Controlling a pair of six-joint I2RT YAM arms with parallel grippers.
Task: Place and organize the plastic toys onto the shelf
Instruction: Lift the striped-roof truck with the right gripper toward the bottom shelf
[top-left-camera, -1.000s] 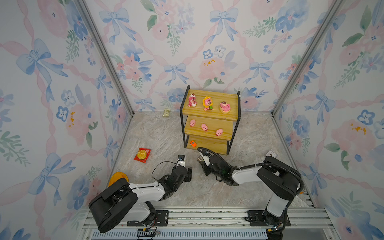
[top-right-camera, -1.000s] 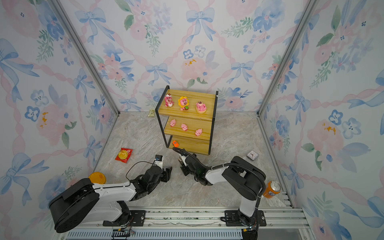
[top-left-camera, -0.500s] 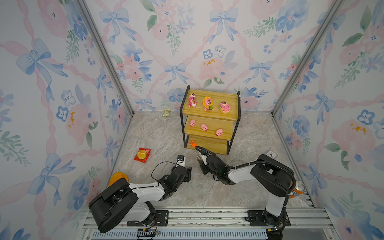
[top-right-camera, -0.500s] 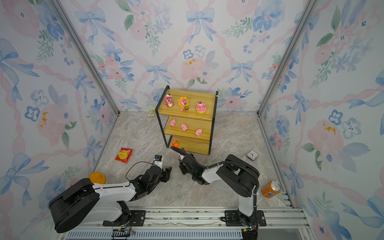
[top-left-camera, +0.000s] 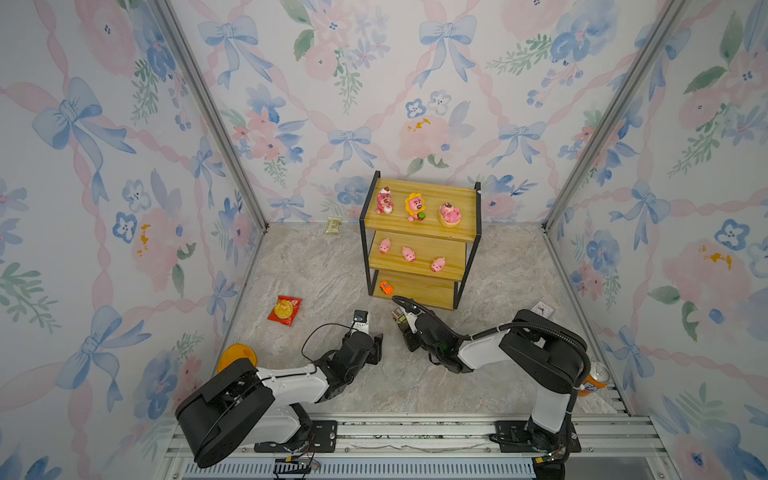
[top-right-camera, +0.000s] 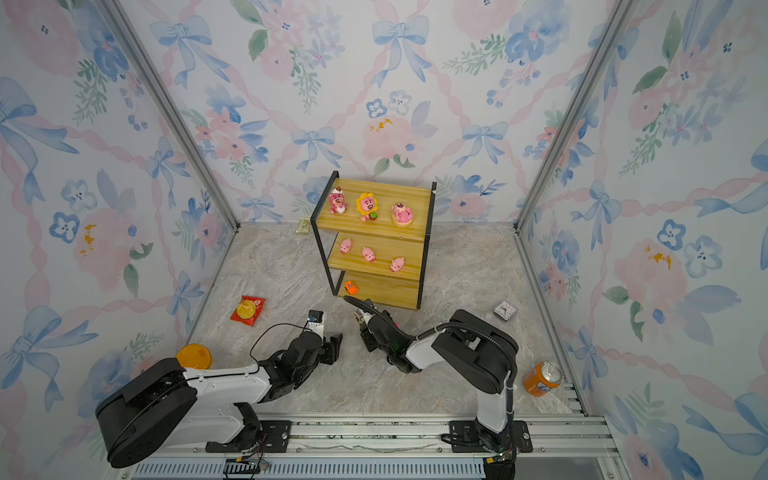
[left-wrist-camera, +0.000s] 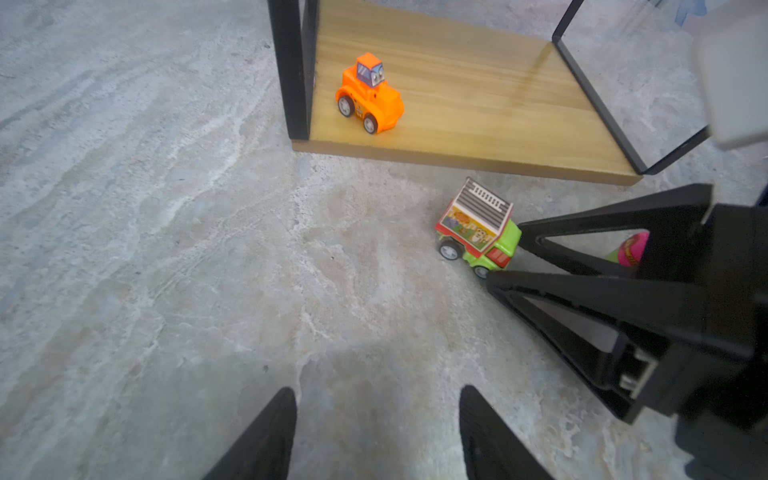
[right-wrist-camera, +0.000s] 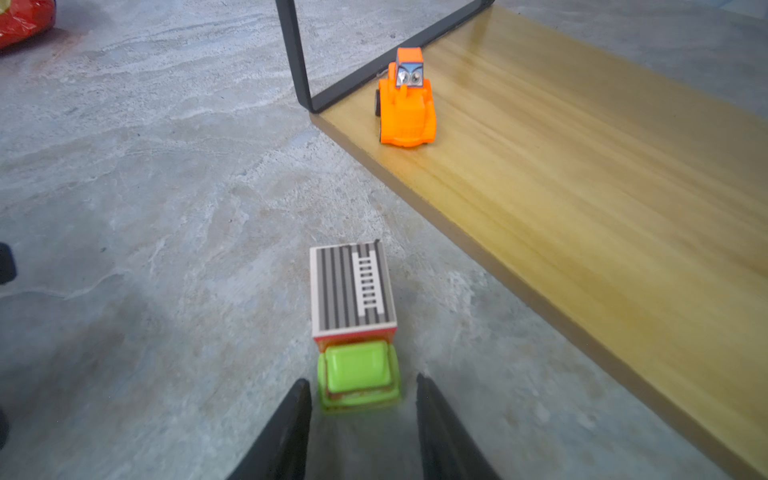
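The green plastic toy truck with a grey striped roof (right-wrist-camera: 353, 324) stood on its wheels on the grey marbled counter (right-wrist-camera: 145, 208). It was just short of the lowest board of the three-tier shelf of yellow wooden boards in a black metal frame (top-left-camera: 428, 293), at about 7 o'clock from that board in both top views. The right claw (right-wrist-camera: 362, 380) was slightly spread, one finger on each side of the green cab, with a narrow gap at both sides; it pinched nothing. The left claw (left-wrist-camera: 376, 390) was spread and empty, at 8 o'clock from the truck.

Step in hand, as judged: loading cars onto the lowest tier. The orange plastic toy car (left-wrist-camera: 368, 93) occupied the 9 o'clock end of that board. Three pink bear figurines (top-left-camera: 413, 205) stood on the top board and three small pink pigs (top-left-camera: 409, 253) on the middle one. The next move called for closing on the cab, lifting clear of the board edge and setting down at 3 o'clock from the orange car.

Obstructions: the black front post beside the orange car, and the middle board overhead, which limited headroom. A pink and green object (left-wrist-camera: 631, 249), mostly hidden behind the right claw, was possibly the third car. The red snack packet (top-left-camera: 284, 309) lay at 9 o'clock and the orange-lidded jar (top-left-camera: 237, 357) at 8 o'clock, both well apart from the truck.
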